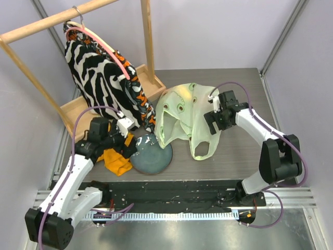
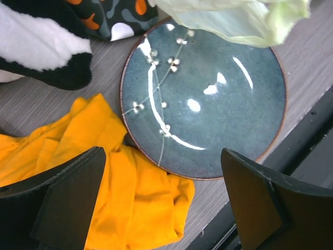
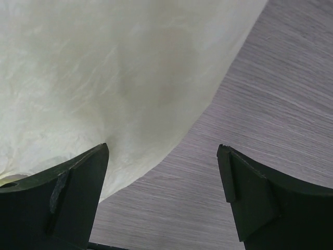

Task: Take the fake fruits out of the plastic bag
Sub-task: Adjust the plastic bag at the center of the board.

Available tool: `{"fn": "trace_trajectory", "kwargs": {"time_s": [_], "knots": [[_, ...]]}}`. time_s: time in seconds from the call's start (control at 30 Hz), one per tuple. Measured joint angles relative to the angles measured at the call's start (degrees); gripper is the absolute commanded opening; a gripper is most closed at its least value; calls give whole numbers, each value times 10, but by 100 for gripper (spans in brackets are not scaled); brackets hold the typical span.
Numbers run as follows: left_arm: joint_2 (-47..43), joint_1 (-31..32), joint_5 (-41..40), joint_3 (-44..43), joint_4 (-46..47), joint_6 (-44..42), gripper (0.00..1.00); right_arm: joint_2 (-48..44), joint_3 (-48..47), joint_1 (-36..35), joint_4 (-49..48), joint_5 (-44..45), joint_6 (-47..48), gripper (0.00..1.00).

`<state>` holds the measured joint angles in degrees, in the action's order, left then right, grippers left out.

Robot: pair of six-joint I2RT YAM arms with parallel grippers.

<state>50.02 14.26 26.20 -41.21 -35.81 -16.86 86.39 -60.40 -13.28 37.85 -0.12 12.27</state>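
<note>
Bag: plastic bag (image 1: 190,112) lies mid-frame, touching plate (image 1: 153,159).
Progress: fake fruit visible through bag; unloading seemingly all left.
Left gripper (image 2: 161,166): jaws apart over plate.
Right gripper (image 3: 164,156): jaws apart, at bag's right edge.

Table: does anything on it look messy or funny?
Yes. An orange cloth lies crumpled against the plate, and the bag droops over the plate's far rim. A yellow-orange fruit can be seen through the bag.
</note>
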Motion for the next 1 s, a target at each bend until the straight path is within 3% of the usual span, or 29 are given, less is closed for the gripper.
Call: {"fn": "trace_trajectory", "kwargs": {"time_s": [0.17, 0.27, 0.47, 0.57, 0.73, 1.0], "knots": [[-78, 47, 17, 9, -18, -5, 95, -3, -83, 6, 57, -23, -16, 84], [-112, 96, 45, 6, -20, 5, 96, -68, -106, -18, 85, -84, 25, 84], [-66, 210, 41, 6, 32, 68, 96, -211, -12, -218, 108, -146, 144, 80], [-16, 224, 11, 24, 86, 119, 93, -202, 52, -273, 119, -131, 175, 80], [56, 231, -56, 31, 123, 197, 91, -146, 84, -287, 115, -101, 189, 81], [62, 233, -73, 42, 210, 301, 94, -147, 110, -316, 54, -66, 175, 82]]}}
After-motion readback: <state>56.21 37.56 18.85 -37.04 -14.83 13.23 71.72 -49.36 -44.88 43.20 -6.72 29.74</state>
